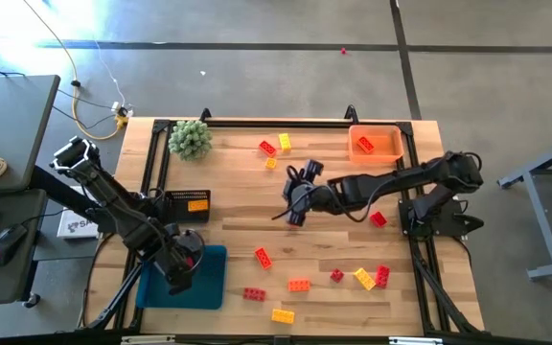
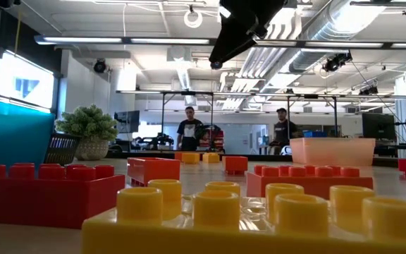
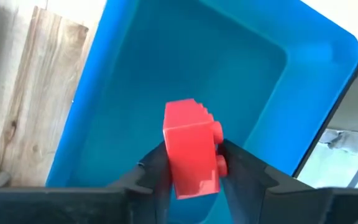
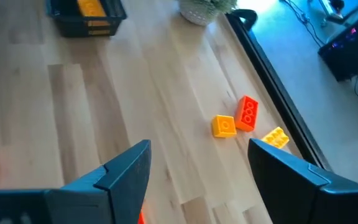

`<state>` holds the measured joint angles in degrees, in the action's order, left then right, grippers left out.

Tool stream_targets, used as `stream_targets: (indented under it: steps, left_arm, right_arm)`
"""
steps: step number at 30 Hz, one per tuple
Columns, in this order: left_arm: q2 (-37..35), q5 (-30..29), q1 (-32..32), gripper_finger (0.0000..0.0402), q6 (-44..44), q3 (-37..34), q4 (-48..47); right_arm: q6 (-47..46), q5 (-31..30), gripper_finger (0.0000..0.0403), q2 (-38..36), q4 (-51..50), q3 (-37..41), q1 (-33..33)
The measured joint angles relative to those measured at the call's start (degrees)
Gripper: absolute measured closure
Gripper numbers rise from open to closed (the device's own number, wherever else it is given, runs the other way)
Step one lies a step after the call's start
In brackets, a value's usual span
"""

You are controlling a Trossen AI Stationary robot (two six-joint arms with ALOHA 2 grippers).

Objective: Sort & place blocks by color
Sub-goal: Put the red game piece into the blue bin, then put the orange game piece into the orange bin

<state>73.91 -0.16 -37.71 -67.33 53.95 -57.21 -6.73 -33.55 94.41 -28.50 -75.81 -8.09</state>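
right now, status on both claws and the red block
Left claw over blue tray, red block between its fingers. Right claw open, empty, mid-table. Nothing in the way.

My left gripper (image 1: pixel 182 261) hangs over the tray (image 1: pixel 209 287) at the table's near-left corner, a block (image 3: pixel 192 149) between its fingers (other blocks (image 1: pixel 298 285) lie scattered rightward).

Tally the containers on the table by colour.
Blue tray: 1
Orange tray: 1
Black basket: 1
Total: 3
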Motion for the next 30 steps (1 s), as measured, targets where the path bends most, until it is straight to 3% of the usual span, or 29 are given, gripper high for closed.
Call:
stream_targets:
  steps: [2,9,16,30]
  left_arm:
    - [0.00,0.01,0.00,0.0285,0.00,0.00,0.02]
    - [0.00,0.03,0.18,0.0260,0.02,0.00,-0.01]
    - [0.00,-0.61,2.86,0.0248,2.47,0.00,0.00]
    - [0.01,-0.68,9.43,0.0247,21.77,0.00,0.01]
  right_arm:
    - [-1.78,1.42,0.0146,0.00,-0.30,0.00,1.04]
    - [-12.97,17.81,0.0146,0.00,-5.23,0.00,4.92]
    - [-23.26,17.57,0.0146,0.02,-7.62,0.00,6.25]
    - [-41.38,15.79,0.0146,0.04,-6.41,5.74,6.25]
